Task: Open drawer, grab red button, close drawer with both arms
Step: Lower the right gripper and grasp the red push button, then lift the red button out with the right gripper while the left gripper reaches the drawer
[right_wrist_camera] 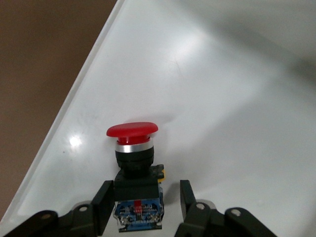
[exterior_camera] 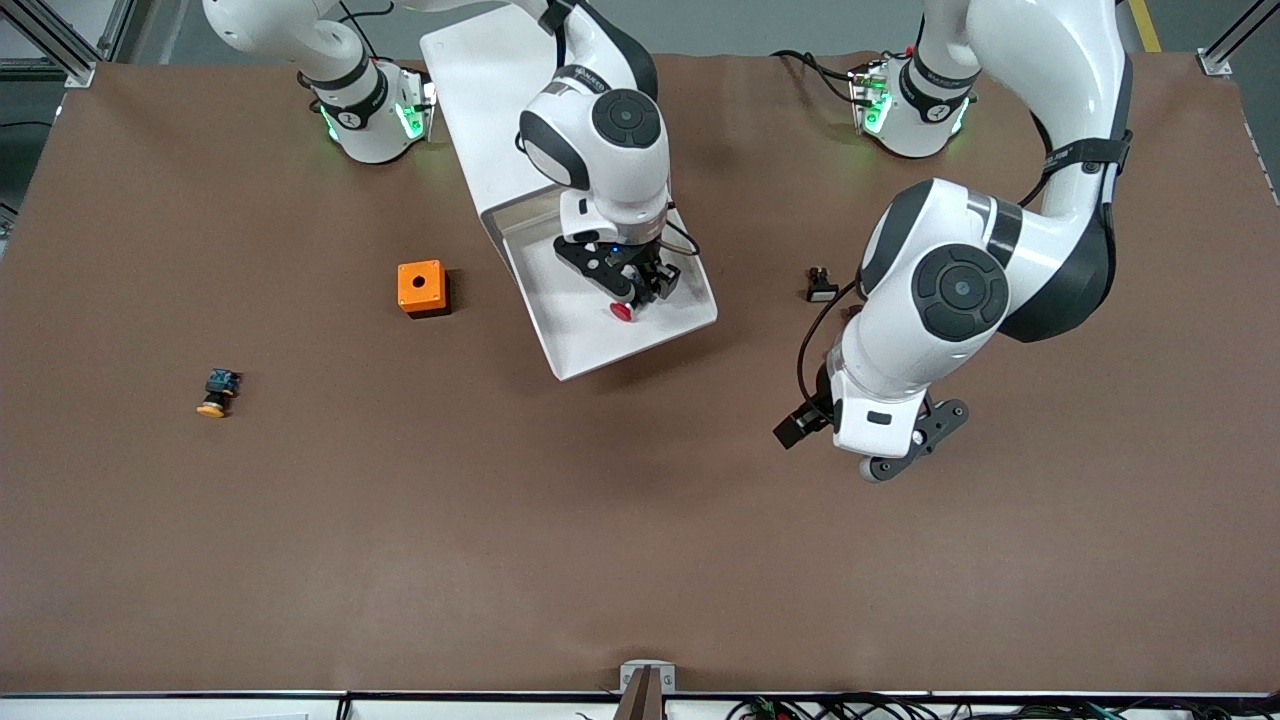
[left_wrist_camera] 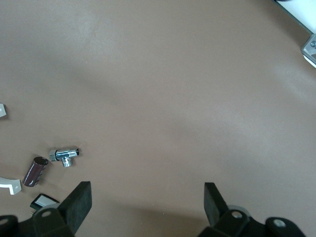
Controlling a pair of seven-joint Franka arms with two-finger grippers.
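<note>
The drawer (exterior_camera: pixel 585 345) stands pulled out of the white cabinet, its white tray (right_wrist_camera: pixel 222 89) lying open. The button (exterior_camera: pixel 622 311) lies in the tray near its front corner, red cap over a dark body (right_wrist_camera: pixel 132 148). My right gripper (exterior_camera: pixel 640 288) is down in the tray with its fingers on either side of the button's body (right_wrist_camera: pixel 144 193). One finger touches the body; a narrow gap remains at the other. My left gripper (exterior_camera: pixel 905 445) hovers high over bare table toward the left arm's end, open and empty (left_wrist_camera: pixel 147 200).
An orange box with a hole (exterior_camera: pixel 421 287) sits beside the drawer toward the right arm's end. An orange-capped button (exterior_camera: pixel 216 393) lies nearer the front camera. A small black part (exterior_camera: pixel 821 287), a metal fitting (left_wrist_camera: pixel 65 155) and a dark cylinder (left_wrist_camera: pixel 35 171) lie near the left arm.
</note>
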